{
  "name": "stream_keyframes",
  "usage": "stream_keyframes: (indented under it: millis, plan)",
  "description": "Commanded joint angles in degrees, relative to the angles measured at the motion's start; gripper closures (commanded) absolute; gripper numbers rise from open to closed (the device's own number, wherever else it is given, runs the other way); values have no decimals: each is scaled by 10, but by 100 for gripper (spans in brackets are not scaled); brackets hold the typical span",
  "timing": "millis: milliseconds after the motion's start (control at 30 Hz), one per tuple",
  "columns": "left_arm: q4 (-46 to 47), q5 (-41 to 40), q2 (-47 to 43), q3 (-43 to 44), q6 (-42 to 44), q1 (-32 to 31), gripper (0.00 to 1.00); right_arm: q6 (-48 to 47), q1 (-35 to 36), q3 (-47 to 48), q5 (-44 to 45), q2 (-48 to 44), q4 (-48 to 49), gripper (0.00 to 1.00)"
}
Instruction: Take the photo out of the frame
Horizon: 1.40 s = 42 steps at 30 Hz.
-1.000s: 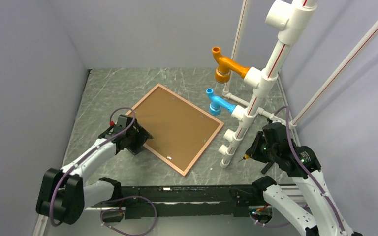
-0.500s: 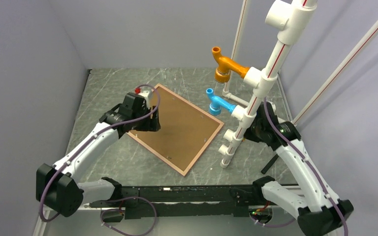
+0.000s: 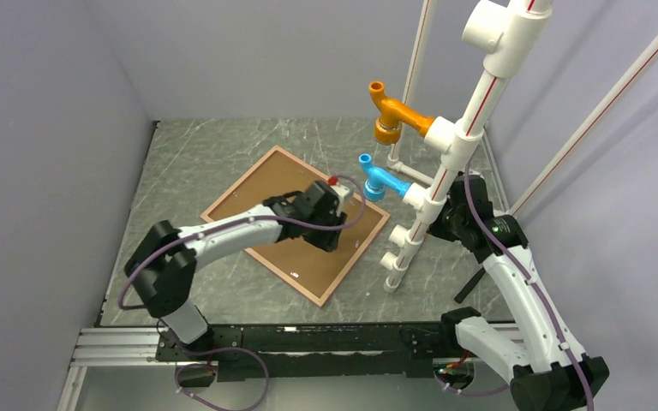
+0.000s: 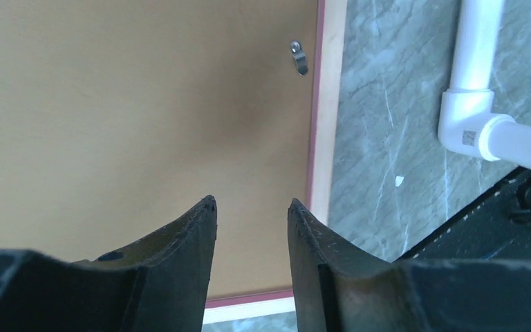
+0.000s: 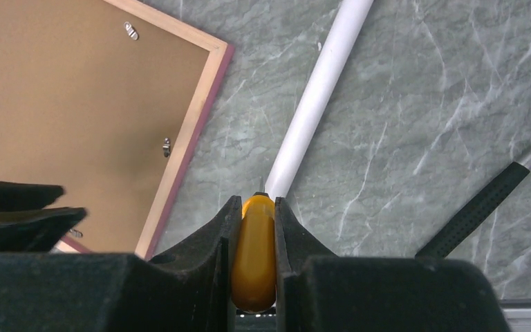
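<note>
The pink frame (image 3: 355, 261) lies face down on the table, its paler back edge up (image 4: 325, 124). The brown backing board (image 3: 261, 201) fills it, so the photo is hidden. My left gripper (image 3: 330, 235) hovers over the board near the frame's right edge, open and empty (image 4: 251, 204). A small metal clip (image 4: 299, 58) sits on the board by that edge. My right gripper (image 3: 447, 218) is behind the white pipe stand, right of the frame, shut on a yellow tool handle (image 5: 252, 256). The frame's corner (image 5: 187, 152) and two clips (image 5: 167, 146) show in the right wrist view.
A white pipe stand (image 3: 433, 193) with an orange fitting (image 3: 390, 116) and a blue fitting (image 3: 379, 181) rises right of the frame. Its base pipe (image 5: 318, 97) lies on the table. A black textured handle (image 5: 480, 207) lies at the right. Grey walls enclose the table.
My left arm has swung from the frame's left edge across the board to its right side. My right arm moved in towards the pipe stand, then held still.
</note>
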Motion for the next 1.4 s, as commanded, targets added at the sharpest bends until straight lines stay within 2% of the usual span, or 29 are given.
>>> stream_keyframes:
  millis: [0,167,300,433,600,667,900,1033,1133,1367]
  plan:
    - [43,-103,35,5,-120,-56,53,-16,-6,-15,-19,-30,7,100]
    - [74,-182,66,0,-179,-116,45,-25,-9,-23,-24,-33,5,100]
    - [71,-221,96,13,-210,-153,46,-23,-11,-26,-39,-32,9,100]
    - [30,-270,129,40,-243,-179,50,-24,-11,-30,-49,-29,13,100]
    - [-1,-313,152,53,-267,-186,61,-25,-11,-34,-57,-29,16,100]
    - [-13,-321,162,58,-275,-187,67,-24,-11,-36,-59,-30,16,100]
    - [-52,-322,200,70,-308,-187,78,-26,-12,-36,-65,-26,16,100]
    - [-83,-324,219,73,-321,-178,80,-29,-12,-41,-64,-29,23,100]
    - [-88,-322,211,42,-342,-162,84,-34,-12,-42,-79,-18,26,100]
    - [-25,-285,143,-119,-394,-107,92,-40,-12,-29,-87,3,33,100]
